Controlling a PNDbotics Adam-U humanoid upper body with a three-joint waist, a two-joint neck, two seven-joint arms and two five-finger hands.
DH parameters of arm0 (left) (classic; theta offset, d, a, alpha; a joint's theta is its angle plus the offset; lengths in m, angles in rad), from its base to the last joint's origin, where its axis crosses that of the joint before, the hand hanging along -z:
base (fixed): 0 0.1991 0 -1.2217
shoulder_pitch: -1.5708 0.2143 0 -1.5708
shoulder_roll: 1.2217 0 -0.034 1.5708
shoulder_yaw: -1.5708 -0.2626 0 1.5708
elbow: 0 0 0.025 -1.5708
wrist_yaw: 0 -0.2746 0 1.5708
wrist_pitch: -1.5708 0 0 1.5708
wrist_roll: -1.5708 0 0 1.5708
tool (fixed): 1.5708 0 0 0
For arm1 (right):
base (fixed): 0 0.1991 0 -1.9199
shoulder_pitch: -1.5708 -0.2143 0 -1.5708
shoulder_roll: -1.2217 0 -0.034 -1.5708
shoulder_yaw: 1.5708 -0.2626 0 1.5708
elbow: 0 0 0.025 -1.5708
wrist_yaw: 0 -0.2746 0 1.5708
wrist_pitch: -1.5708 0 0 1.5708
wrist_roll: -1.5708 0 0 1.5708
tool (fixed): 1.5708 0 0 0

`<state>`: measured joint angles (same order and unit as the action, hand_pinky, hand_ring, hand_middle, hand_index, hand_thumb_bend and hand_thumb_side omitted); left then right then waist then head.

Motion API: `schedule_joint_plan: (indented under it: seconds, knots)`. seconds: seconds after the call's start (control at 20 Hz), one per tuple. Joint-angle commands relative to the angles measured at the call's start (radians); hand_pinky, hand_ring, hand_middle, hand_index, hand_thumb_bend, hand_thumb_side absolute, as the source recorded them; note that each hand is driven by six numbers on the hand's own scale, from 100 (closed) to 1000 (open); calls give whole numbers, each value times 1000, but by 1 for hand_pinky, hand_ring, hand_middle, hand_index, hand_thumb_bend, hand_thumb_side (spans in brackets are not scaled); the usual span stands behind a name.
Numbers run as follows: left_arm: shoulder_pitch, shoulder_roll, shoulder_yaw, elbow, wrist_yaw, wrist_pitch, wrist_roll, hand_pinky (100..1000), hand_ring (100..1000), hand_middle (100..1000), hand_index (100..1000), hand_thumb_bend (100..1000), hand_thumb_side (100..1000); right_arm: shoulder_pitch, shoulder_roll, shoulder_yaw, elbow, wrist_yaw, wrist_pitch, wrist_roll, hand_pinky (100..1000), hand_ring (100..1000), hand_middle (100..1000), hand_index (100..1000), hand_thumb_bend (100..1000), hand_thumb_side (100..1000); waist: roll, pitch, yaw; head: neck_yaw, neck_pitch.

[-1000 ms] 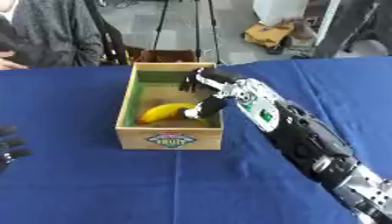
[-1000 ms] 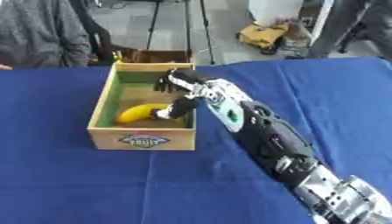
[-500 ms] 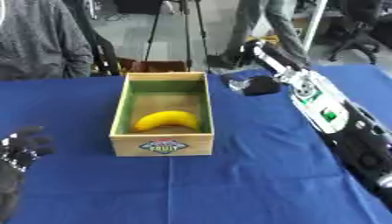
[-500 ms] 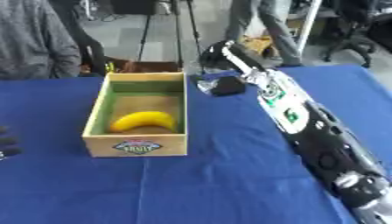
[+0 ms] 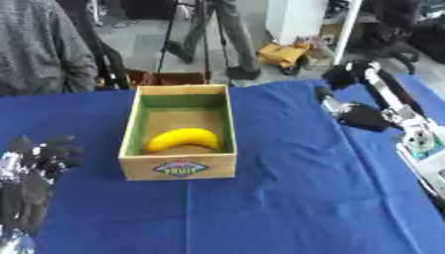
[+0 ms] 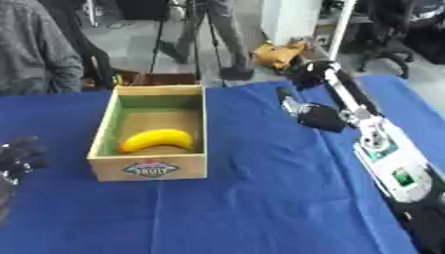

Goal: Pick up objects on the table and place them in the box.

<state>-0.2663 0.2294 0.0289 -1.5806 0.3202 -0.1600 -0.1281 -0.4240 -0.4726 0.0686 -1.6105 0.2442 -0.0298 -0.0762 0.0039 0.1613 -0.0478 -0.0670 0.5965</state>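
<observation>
A yellow banana [image 5: 183,139] lies inside the wooden box [image 5: 180,166], which stands on the blue table left of centre. My right hand [image 6: 314,114] hangs over the table to the right of the box, well clear of it, fingers relaxed and holding nothing. Behind it my right forearm [image 6: 382,149] runs off toward the lower right corner. My left hand [image 5: 37,166] hovers open at the lower left, fingers toward the box, a short way left of the box.
Blue cloth [image 5: 287,198] covers the whole table. Past the far edge a person in grey [image 5: 39,49] stands at the upper left. Tripod legs [image 5: 170,42], a brown carton [image 5: 170,78] and a yellow object [image 5: 282,53] are on the floor.
My right hand has let go of the banana, lifted out of the box and drawn away to the right. My left hand has come up further into view at the lower left.
</observation>
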Motion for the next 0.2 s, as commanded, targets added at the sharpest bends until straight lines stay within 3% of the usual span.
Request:
schedule_joint_plan:
  seconds: [0.05, 0.2]
  knots:
    - [-5, 28, 18, -9, -5, -4, 14, 692, 715, 721, 543, 269, 953, 41, 52, -42, -75, -55, 46, -51, 662, 597, 584, 703, 120, 619, -3, -13, -8, 6, 0]
    - [-1, 25, 22, -8, -7, -6, 20, 692, 715, 721, 543, 270, 954, 115, 86, -43, -135, -100, 82, -96, 664, 597, 584, 703, 100, 688, -5, -15, -11, 3, 2]
